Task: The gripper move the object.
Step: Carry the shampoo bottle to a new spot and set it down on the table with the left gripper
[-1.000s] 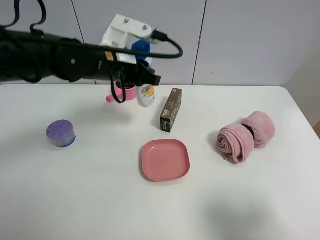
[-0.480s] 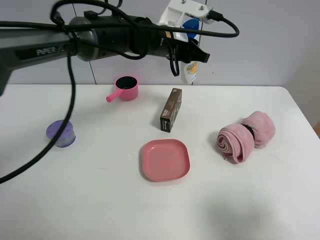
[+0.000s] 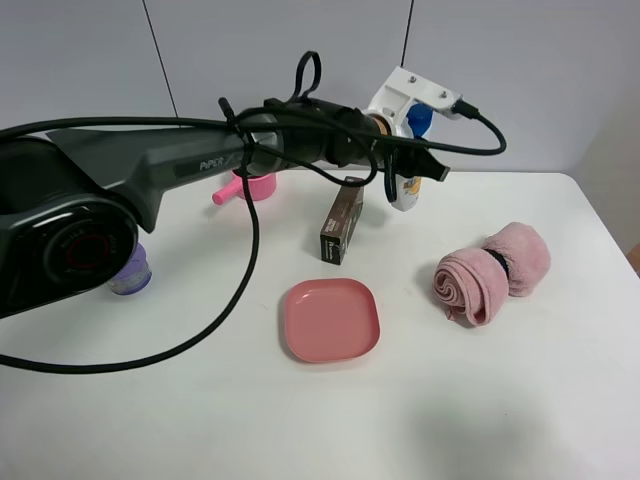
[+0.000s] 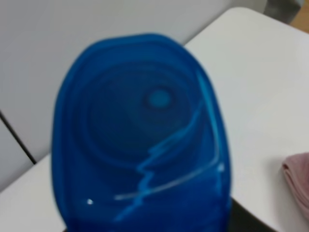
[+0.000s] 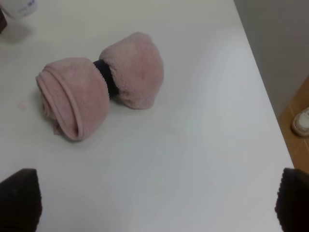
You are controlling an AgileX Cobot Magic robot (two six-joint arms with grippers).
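One bottle (image 3: pixel 403 192) is clamped in the left gripper (image 3: pixel 410 162) | lowered since a moment ago, now just right of the brown box (image 3: pixel 342 220) | release onto the desk (image 3: pixel 200 400) judged close.

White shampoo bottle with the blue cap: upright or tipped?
Nearly upright, leaning slightly. The tall white plastic bottle is held by the left gripper, blue cap on top, base down. It does not touch the table yet.

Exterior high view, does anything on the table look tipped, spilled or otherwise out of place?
Nothing is spilled or damaged. Only the shampoo bottle stands out: it leans, gripped in the left gripper, beside the upright brown box.
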